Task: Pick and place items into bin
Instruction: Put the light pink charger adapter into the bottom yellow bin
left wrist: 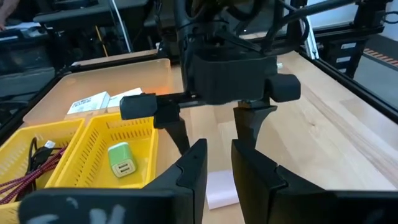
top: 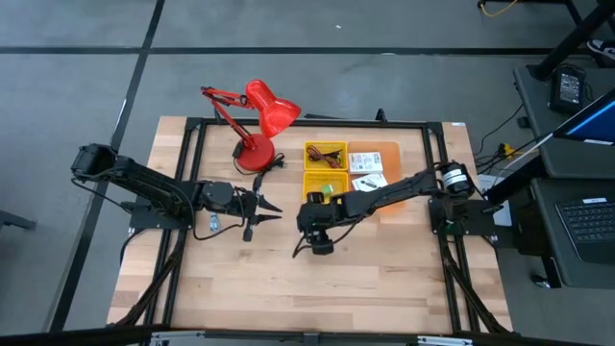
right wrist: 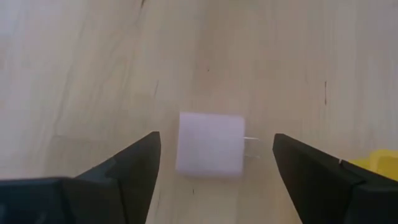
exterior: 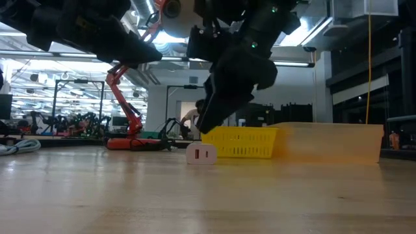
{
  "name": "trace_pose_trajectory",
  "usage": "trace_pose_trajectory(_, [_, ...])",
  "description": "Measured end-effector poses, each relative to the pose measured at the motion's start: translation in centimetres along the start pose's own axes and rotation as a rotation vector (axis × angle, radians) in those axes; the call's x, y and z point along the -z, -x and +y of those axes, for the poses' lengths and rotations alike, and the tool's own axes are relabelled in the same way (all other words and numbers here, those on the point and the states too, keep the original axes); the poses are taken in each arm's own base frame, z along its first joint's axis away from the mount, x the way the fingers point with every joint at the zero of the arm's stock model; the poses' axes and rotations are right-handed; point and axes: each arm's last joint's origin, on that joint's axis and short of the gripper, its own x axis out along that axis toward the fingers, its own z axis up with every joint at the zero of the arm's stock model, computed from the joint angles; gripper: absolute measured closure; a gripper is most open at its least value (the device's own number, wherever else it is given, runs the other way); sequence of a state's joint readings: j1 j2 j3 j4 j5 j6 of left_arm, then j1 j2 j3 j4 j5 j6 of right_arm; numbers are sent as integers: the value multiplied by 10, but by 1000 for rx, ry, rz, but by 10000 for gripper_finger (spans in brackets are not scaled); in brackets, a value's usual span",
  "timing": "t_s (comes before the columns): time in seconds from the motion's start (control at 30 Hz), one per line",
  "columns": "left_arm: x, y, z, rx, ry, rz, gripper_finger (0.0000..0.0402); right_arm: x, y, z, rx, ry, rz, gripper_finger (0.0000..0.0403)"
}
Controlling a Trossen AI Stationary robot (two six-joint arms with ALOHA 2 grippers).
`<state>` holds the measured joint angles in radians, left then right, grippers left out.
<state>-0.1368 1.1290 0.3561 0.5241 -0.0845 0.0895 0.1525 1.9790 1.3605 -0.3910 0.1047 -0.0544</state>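
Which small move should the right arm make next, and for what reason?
Probably lower the right gripper straight down and close on the white charger block. Its jaws stand wide open, one on each side of the block, which lies alone on the wooden table, so no sideways correction seems needed. The yellow bin is near for the drop. The left gripper waits beside it.
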Motion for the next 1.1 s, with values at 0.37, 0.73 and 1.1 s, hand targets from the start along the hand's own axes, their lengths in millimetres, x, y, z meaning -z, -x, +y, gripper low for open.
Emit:
trace_pose_trajectory(0.37, [0, 0, 0, 0, 0, 4, 330, 5, -13, -3, 7, -34, 33, 112])
trace_pose_trajectory(0.73, [0, 0, 0, 0, 0, 4, 332, 5, -16, -3, 13, -80, 24, 112])
trace_pose_trajectory(1.1, [0, 0, 0, 0, 0, 4, 331, 6, -16, -3, 14, -83, 31, 112])
